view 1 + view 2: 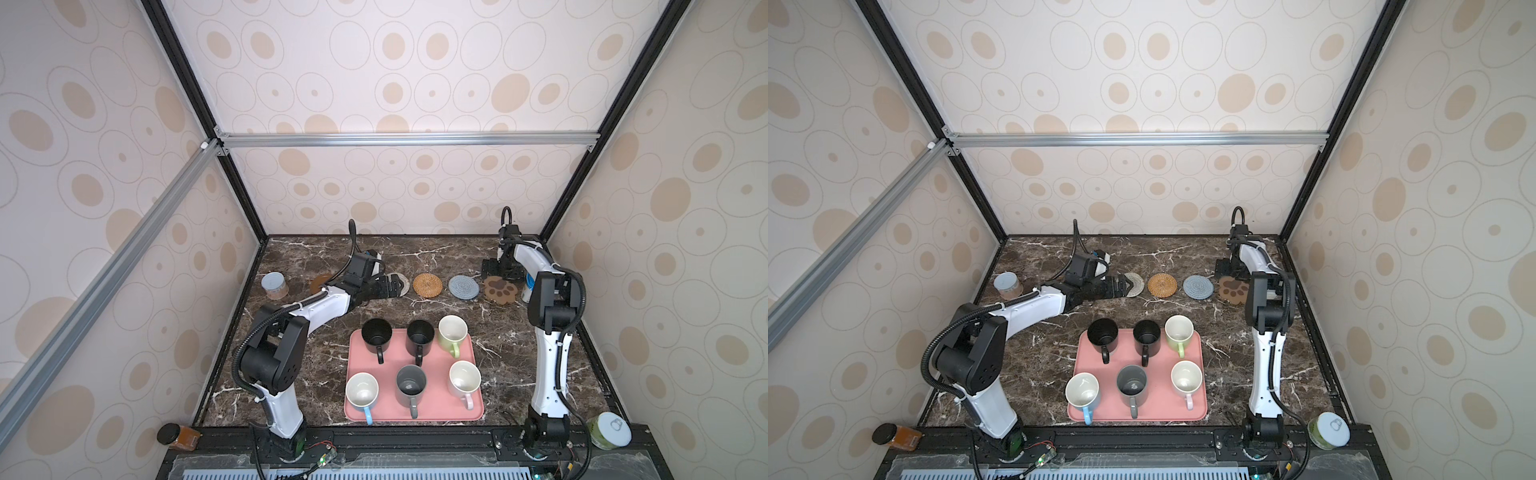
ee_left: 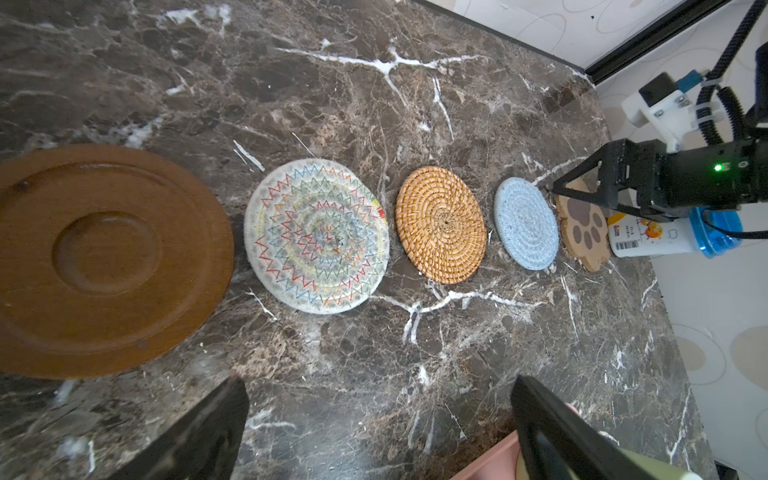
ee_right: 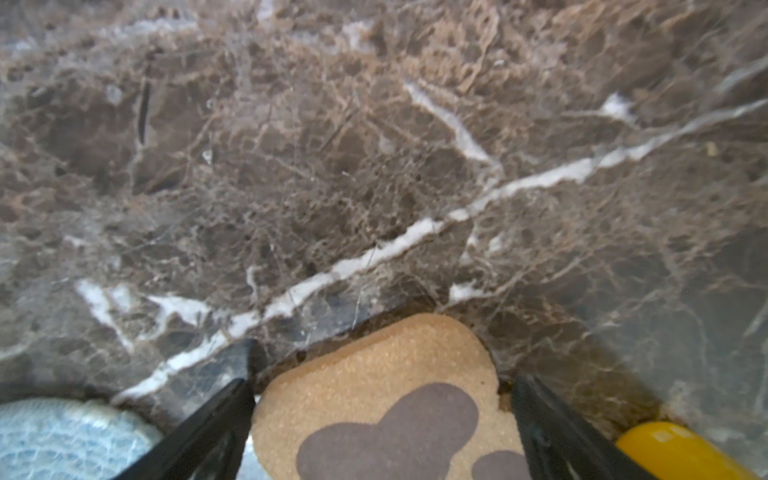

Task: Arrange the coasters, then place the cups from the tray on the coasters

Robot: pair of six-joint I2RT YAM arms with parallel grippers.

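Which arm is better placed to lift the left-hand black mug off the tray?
Probably left: the left gripper, open by the cream coaster, is nearer that black mug on the tray; the right gripper straddles the paw coaster, farther away.

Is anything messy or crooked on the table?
Nothing is spilled or broken. The six cups stand upright on the pink tray. Only the paw coaster looks a bit off: it sits almost touching the grey-blue coaster, while the other coasters in the row have gaps between them.
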